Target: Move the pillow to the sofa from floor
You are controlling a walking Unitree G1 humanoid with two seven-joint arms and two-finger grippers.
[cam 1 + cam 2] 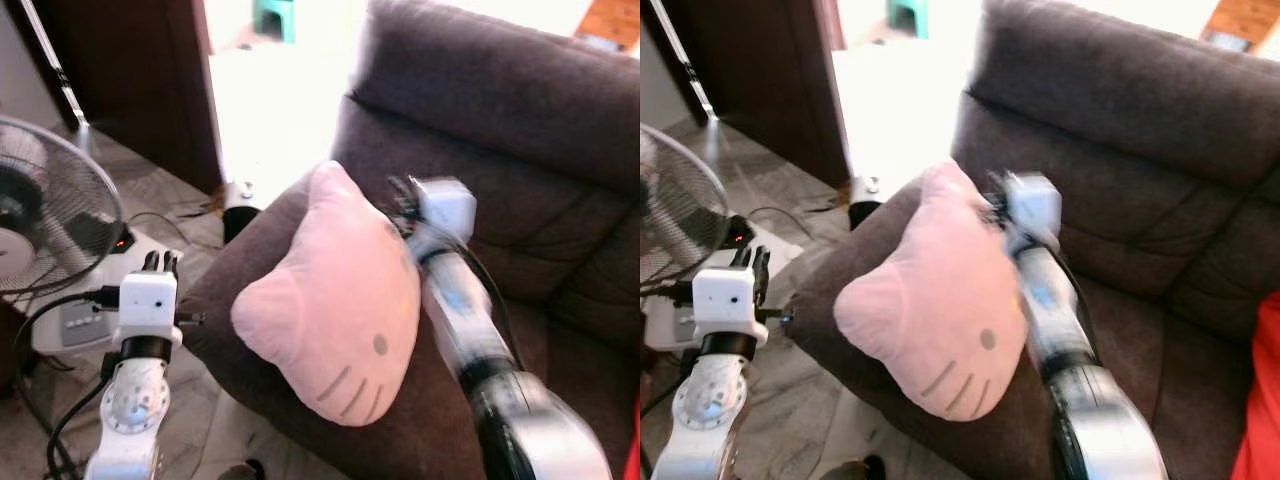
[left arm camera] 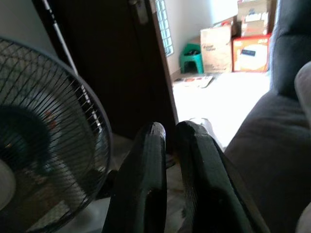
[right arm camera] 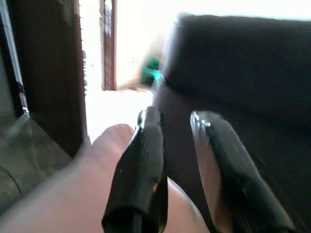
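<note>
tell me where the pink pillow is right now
The pink pillow leans on the dark sofa's left armrest, in the middle of the eye views, just left of the right gripper, with the fan farther left.

Fan, door and clutter around the seating

A standing fan (image 1: 45,215) with a wire grille sits at the left on a white base, cables (image 1: 60,410) trailing over the tiled floor (image 1: 150,190). A dark wooden door (image 1: 130,70) stands behind it. Beyond the bright doorway are a green stool (image 2: 191,54) and stacked cardboard boxes (image 2: 233,36).
</note>
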